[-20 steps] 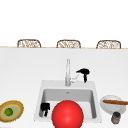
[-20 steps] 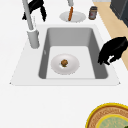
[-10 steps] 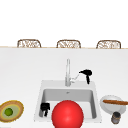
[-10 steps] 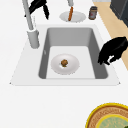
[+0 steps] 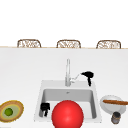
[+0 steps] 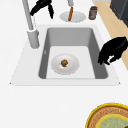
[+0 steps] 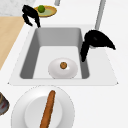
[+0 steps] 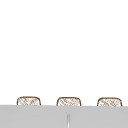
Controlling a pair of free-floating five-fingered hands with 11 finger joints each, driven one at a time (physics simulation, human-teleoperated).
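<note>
My right hand (image 5: 88, 75) hangs at sink's (image 5: 40, 100) back-right edge, fingers prob. loose, gripping nothing; faucet lever (image 5: 76, 77) lies just left. Left hand (image 5: 45, 108) idles at front-left rim.

White counter (image 5: 22, 75) all around, broad and bare toward the back. Along its far edge, three woven chair backs (image 5: 68, 43) in a row, evenly spaced, tan and white. Plain white behind them, flat even light, hardly a shadow. A strip of pale wood floor (image 6: 113, 25) beside the counter in the side views, a dark unit (image 6: 121, 8) at its end.
</note>
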